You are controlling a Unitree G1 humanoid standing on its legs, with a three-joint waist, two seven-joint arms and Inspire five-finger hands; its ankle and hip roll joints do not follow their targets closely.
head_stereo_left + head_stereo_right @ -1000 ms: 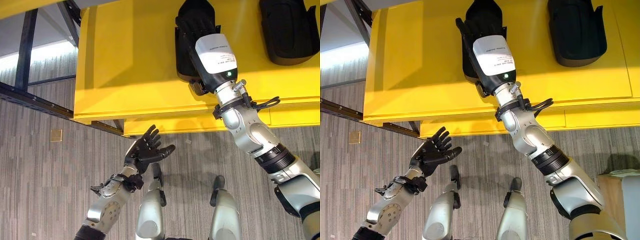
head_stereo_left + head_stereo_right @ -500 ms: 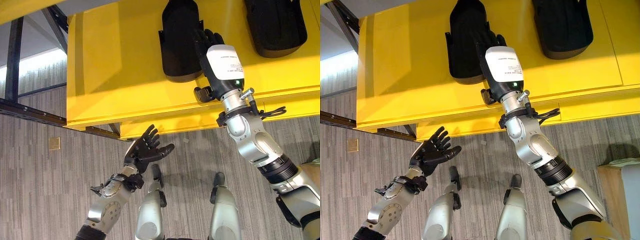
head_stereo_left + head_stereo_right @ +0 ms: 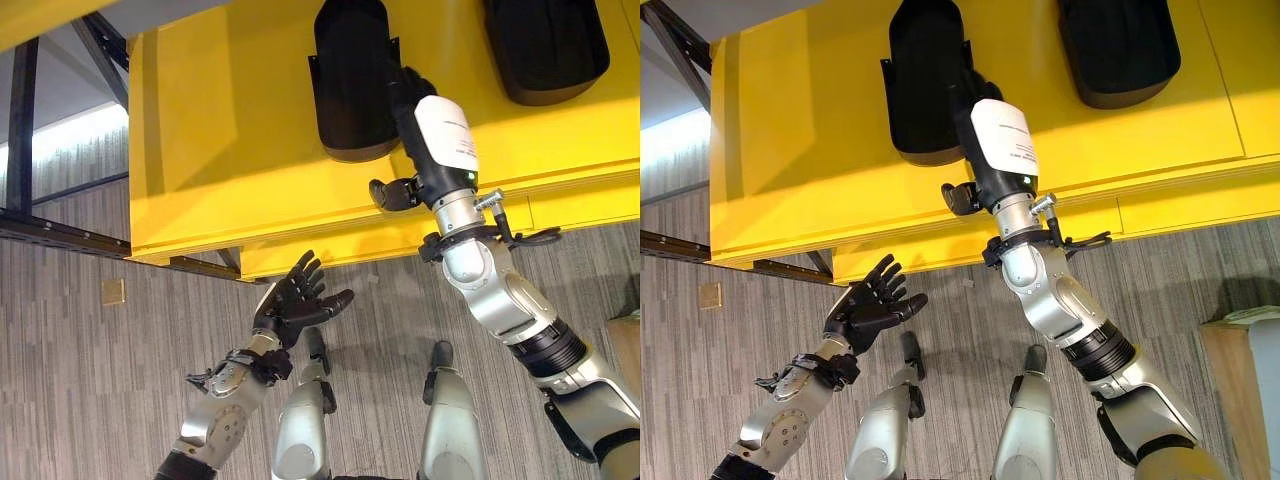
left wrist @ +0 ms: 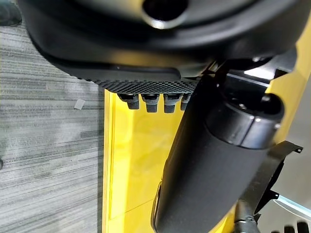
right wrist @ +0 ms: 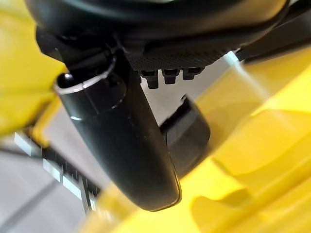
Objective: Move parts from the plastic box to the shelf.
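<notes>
**Right hand beside a black part on the yellow shelf; left hand spread and holding nothing**

The right hand [image 3: 408, 95] is seen raised over the yellow shelf [image 3: 230, 150], with its fingers lying along the side of a black part [image 3: 350, 80] that rests on the shelf surface. The thumb [image 3: 388, 193] is held out to the side, clear of the part. In the right wrist view the fingers appear straight and nothing is enclosed by them; whether the fingertips are in contact with the part cannot be told.

A second black part [image 3: 1118, 50] is noted on the same shelf, on the far side of the right hand from the first and well apart from it.

The left hand [image 3: 296, 305] is held up over the grey carpeted floor [image 3: 90, 400], below the shelf's front edge and well apart from the right hand. Its fingers are spread and relaxed, palm exposed, and nothing is carried in it.

A small tan square [image 3: 113, 291] is observed on the floor, out beyond the left hand.
</notes>
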